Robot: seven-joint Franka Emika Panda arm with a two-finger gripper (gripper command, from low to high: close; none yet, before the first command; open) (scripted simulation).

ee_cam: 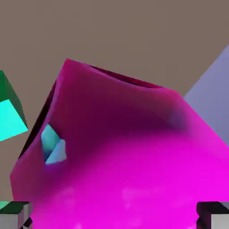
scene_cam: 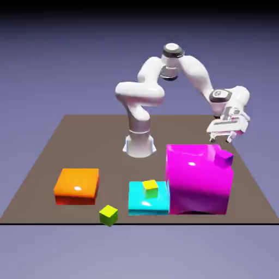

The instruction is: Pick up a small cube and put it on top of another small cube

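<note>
The fingers (scene_cam: 223,134) stand released, holding nothing, above the far edge of the big magenta block (scene_cam: 197,180); the small teal cube (ee_cam: 10,112) shows only in the hand view, at its left edge beside the block; the yellow cube (scene_cam: 150,188) sits on the cyan slab (scene_cam: 140,202) on the table (scene_cam: 43,163).

Big magenta block (scene_cam: 197,181) near the table's (scene_cam: 49,158) front right, small purple cube (scene_cam: 224,157) on its top corner. Cyan slab (scene_cam: 143,202) touching its left side. Orange block (scene_cam: 77,185) well left; lime cube (scene_cam: 109,214) near front edge.
</note>
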